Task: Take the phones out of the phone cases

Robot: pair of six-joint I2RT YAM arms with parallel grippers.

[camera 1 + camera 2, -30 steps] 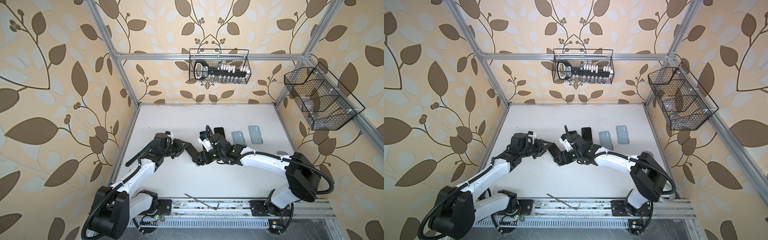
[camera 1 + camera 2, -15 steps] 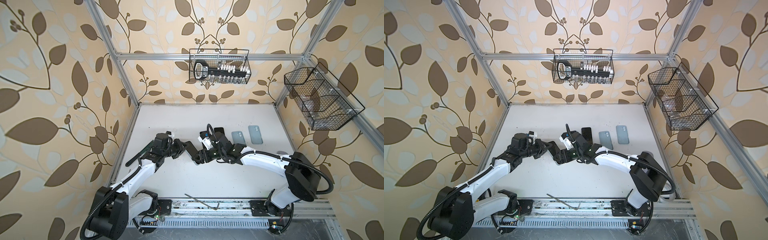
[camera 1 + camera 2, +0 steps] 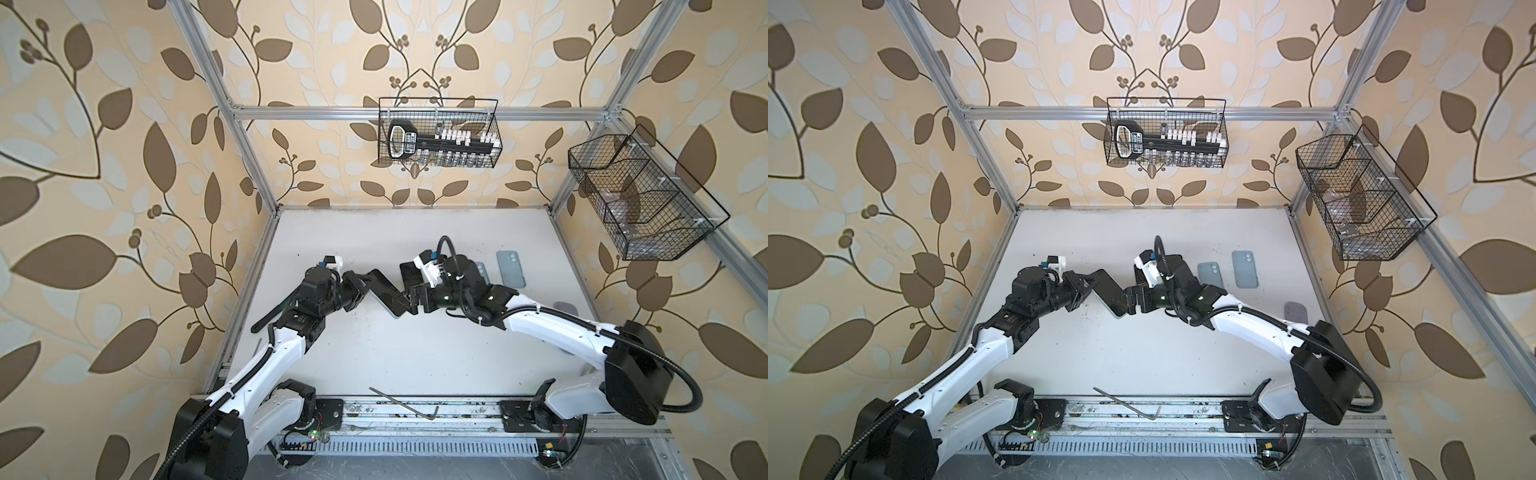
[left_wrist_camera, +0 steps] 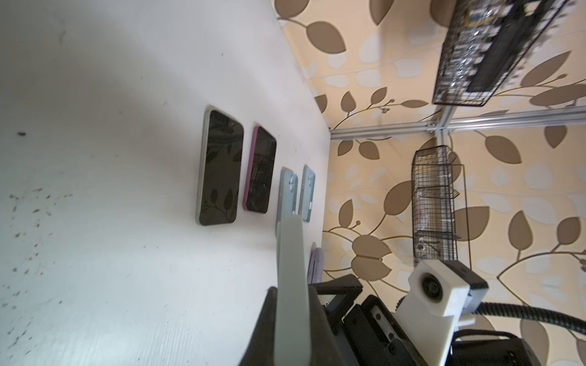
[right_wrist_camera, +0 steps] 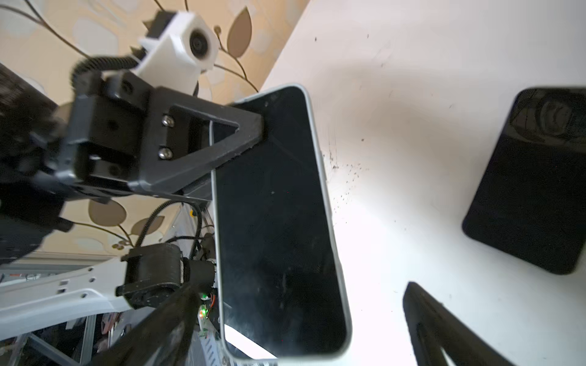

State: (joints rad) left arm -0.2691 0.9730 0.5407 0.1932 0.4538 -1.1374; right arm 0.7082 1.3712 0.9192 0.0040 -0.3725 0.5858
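A dark-screened phone (image 5: pixel 279 221) in a pale grey-green phone case (image 4: pixel 290 269) hangs slanted above the white table (image 3: pixel 374 357), between both arms. In both top views it shows mid-table (image 3: pixel 384 291) (image 3: pixel 1106 293). My left gripper (image 3: pixel 360 286) (image 3: pixel 1084 286) (image 4: pixel 291 298) is shut flat on its left end, one black finger (image 5: pixel 222 136) across the screen's corner. My right gripper (image 3: pixel 411 301) (image 3: pixel 1130 301) (image 5: pixel 301 285) is open at the opposite end, its fingers (image 5: pixel 444 323) standing wide on either side of the case without touching it.
On the table behind lie a black phone (image 4: pixel 218 171) (image 5: pixel 532 177), a pink-cased phone (image 4: pixel 260 171), two blue-grey cases (image 3: pixel 510 268) (image 3: pixel 481 270) and a greyish-purple case (image 3: pixel 565 309). Wire baskets (image 3: pixel 438 133) (image 3: pixel 640 199) hang on the walls. An Allen key (image 3: pixel 403 409) lies on the front rail.
My left gripper has closed on the phone's end. My right gripper's jaws have spread wider, off the case. Both arms have shifted only slightly.
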